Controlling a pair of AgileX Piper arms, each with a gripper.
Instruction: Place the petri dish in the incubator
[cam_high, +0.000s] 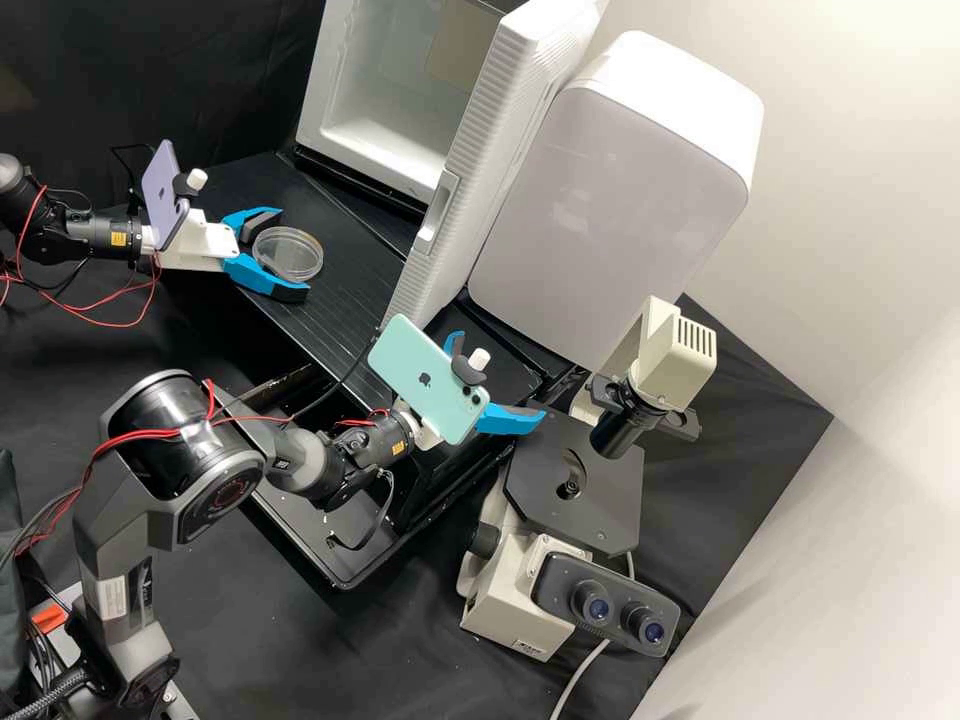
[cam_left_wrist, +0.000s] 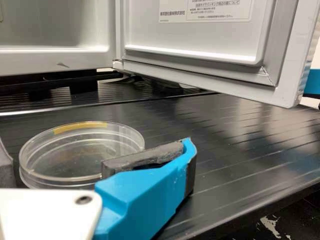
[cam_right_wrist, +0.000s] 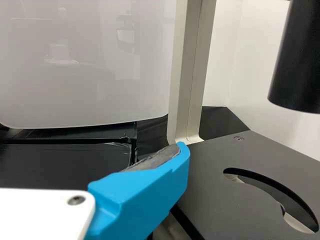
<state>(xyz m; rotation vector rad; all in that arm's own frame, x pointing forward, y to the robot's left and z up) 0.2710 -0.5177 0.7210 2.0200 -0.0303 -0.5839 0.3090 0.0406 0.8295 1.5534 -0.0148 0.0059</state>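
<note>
A laboratory — black bench (cam_high: 340, 290), white incubator (cam_high: 380, 130) with door open, microscope (cam_high: 570, 520) beside it

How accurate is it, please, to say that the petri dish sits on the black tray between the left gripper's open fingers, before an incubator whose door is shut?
Only the door is wrong: the incubator door stands wide open, as the high view shows. The petri dish does sit on the black tray between the left gripper's open fingers.
</note>
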